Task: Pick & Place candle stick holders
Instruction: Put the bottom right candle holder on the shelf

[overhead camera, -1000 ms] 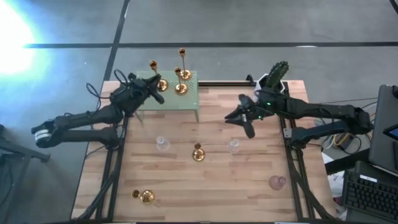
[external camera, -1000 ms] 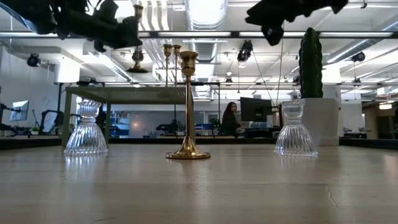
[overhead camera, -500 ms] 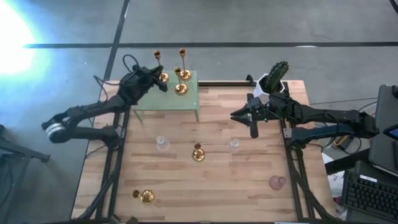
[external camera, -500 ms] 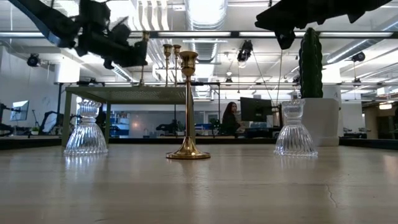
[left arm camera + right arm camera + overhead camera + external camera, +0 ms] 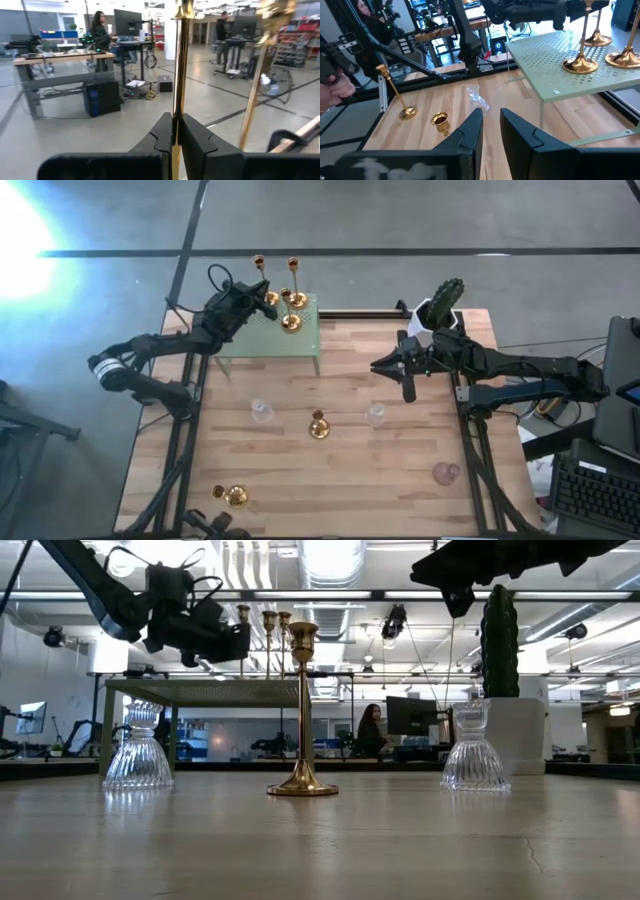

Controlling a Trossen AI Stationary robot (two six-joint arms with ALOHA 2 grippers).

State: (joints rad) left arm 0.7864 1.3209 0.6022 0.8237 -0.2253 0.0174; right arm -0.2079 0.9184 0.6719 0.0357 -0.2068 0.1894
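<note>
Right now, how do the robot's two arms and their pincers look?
Both arms are dark and slender, with loose black cables. The left arm has a white band at its elbow. The right arm shows a small green light. Each pincer, left pincer, right pincer, has two flat black fingers.

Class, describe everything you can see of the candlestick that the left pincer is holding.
The candlestick is shiny gold metal with a thin straight stem and a small cup at the top. It stands upright, its stem clamped between the closed fingers of the left pincer, over the back of the green stand, near two other gold candlesticks. Its base is partly hidden.
</note>
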